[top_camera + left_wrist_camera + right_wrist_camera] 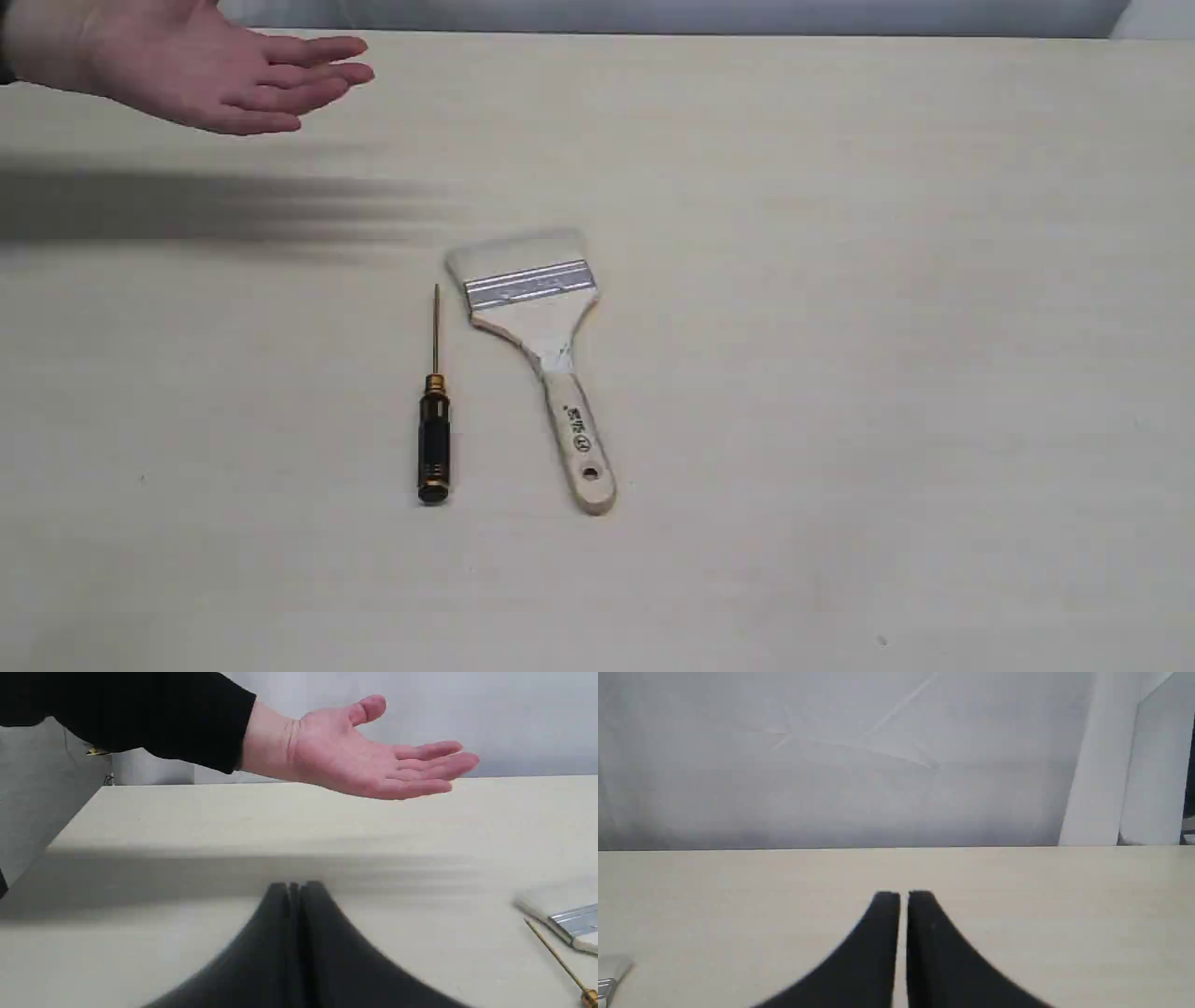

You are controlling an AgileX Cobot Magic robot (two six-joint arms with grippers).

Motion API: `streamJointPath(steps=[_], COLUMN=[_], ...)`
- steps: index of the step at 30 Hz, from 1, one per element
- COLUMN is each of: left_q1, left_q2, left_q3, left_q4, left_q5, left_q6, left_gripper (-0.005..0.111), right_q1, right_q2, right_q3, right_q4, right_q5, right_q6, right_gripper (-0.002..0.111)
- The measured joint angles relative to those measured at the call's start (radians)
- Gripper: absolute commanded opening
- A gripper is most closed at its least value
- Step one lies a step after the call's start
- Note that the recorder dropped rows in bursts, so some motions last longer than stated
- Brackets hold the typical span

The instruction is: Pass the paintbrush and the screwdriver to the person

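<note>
The paintbrush (544, 347) lies flat mid-table, pale bristles pointing away, wooden handle toward the near edge. Just left of it lies the screwdriver (434, 411), black handle near, gold shaft pointing away. The person's open hand (210, 70) hovers palm up over the far left of the table, dark sleeve visible in the left wrist view (140, 714). Neither arm shows in the exterior view. My left gripper (294, 887) is shut and empty, with the hand (369, 756) ahead of it and the screwdriver shaft (556, 959) and brush bristles (560, 912) off to one side. My right gripper (903, 895) is shut, holding nothing.
The pale wooden table (887, 327) carries only the two tools. A grey wall (831, 756) backs the far edge. The hand casts a broad shadow (205, 210) on the left of the table. A sliver of the brush (609, 975) shows at the right wrist view's edge.
</note>
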Motion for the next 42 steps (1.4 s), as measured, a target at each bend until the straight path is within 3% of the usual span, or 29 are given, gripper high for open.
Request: streamJointPath(steps=[8, 13, 18, 21, 26, 30, 33, 42], left_q1=[0.0, 0.0, 0.0, 0.0, 0.0, 0.0, 0.0, 0.0], left_q2=[0.0, 0.0, 0.0, 0.0, 0.0, 0.0, 0.0, 0.0], left_q3=[0.0, 0.0, 0.0, 0.0, 0.0, 0.0, 0.0, 0.0], left_q4=[0.0, 0.0, 0.0, 0.0, 0.0, 0.0, 0.0, 0.0], left_q5=[0.0, 0.0, 0.0, 0.0, 0.0, 0.0, 0.0, 0.0], left_q6=[0.0, 0.0, 0.0, 0.0, 0.0, 0.0, 0.0, 0.0], left_gripper=[0.0, 0.0, 0.0, 0.0, 0.0, 0.0, 0.0, 0.0], right_q1=[0.0, 0.0, 0.023, 0.115, 0.362, 0.589, 0.684, 0.722], right_q2=[0.0, 0.0, 0.015, 0.06, 0.195, 0.389, 0.582, 1.165], right_q3=[0.0, 0.0, -0.031, -0.065, -0.196, -0.403, -0.596, -1.122], right_q4=[0.02, 0.082, 0.07, 0.053, -0.05, -0.128, -0.19, -0.311], right_q5=[0.0, -0.102, -0.121, -0.133, -0.121, 0.021, 0.179, 0.684], right_q6=[0.006, 0.028, 0.158, 0.185, 0.191, 0.191, 0.191, 0.189], right_gripper=[0.005, 0.006, 0.032, 0.048, 0.049, 0.049, 0.049, 0.055])
